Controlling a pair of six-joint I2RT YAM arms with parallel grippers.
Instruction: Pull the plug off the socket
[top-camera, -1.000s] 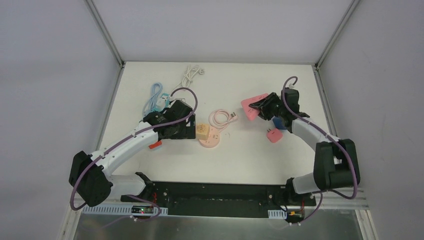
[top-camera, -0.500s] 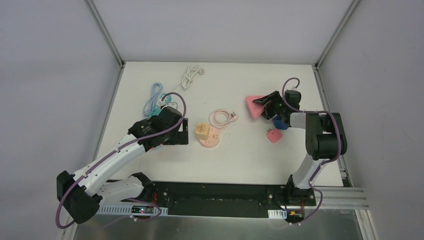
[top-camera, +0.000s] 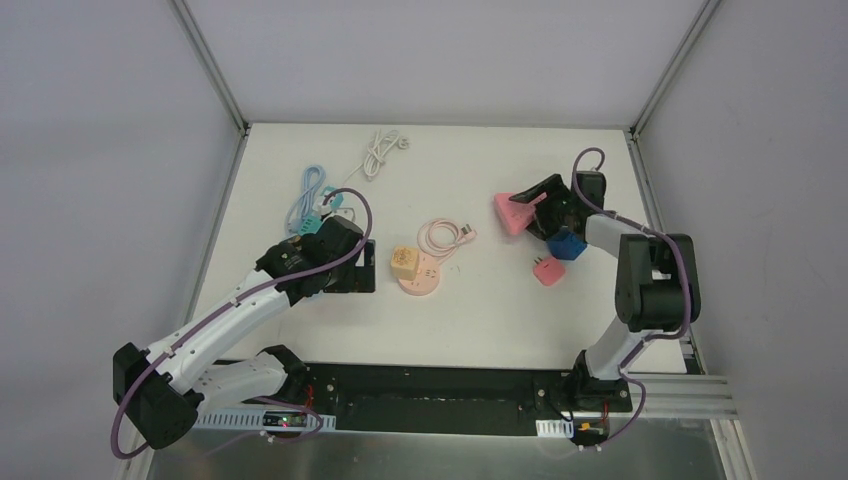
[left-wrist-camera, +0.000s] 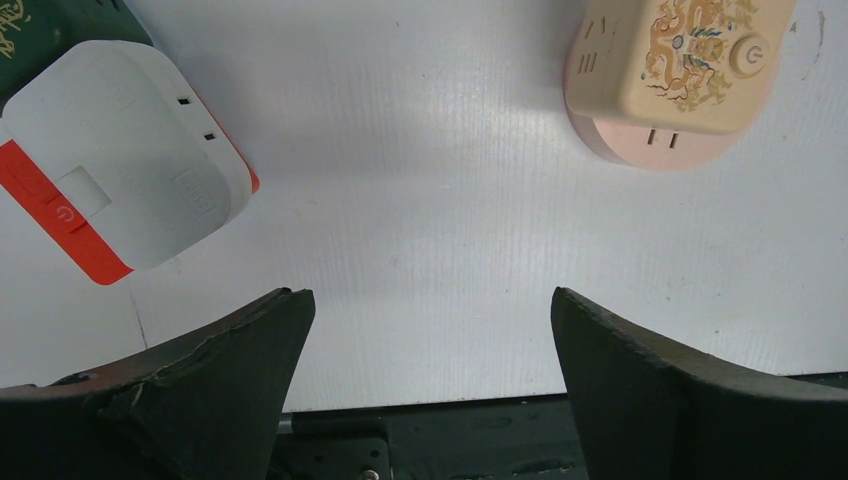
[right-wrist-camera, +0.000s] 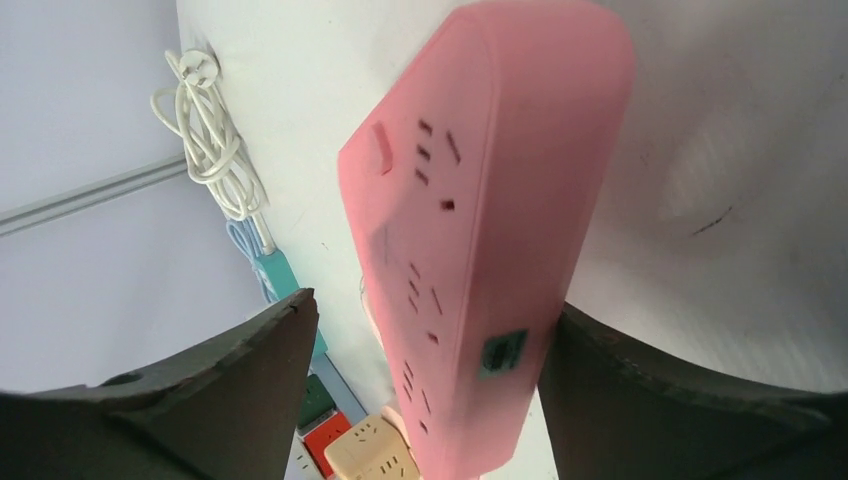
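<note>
A pink triangular socket (top-camera: 512, 212) sits at the back right of the table, with no plug in its holes (right-wrist-camera: 490, 230). My right gripper (top-camera: 540, 205) is open around it; in the right wrist view (right-wrist-camera: 430, 305) the left finger stands clear of it and the right finger is close against its side. A small pink plug (top-camera: 546, 271) lies loose on the table nearer to me, beside a blue cube (top-camera: 566, 244). Over bare table, my left gripper (top-camera: 366, 266) is wide open and holds nothing (left-wrist-camera: 430, 310).
A cream cube socket (top-camera: 404, 262) stands on a round pink base (top-camera: 420, 280) with a coiled pink cable (top-camera: 440, 238), just right of my left gripper. A white and orange socket (left-wrist-camera: 120, 190) lies at its left. White cable (top-camera: 380, 150) and blue cable (top-camera: 310, 190) are at the back.
My right gripper has opened around the pink socket and has come down. The left arm drew back to the left, away from the cream cube, then stayed still.
</note>
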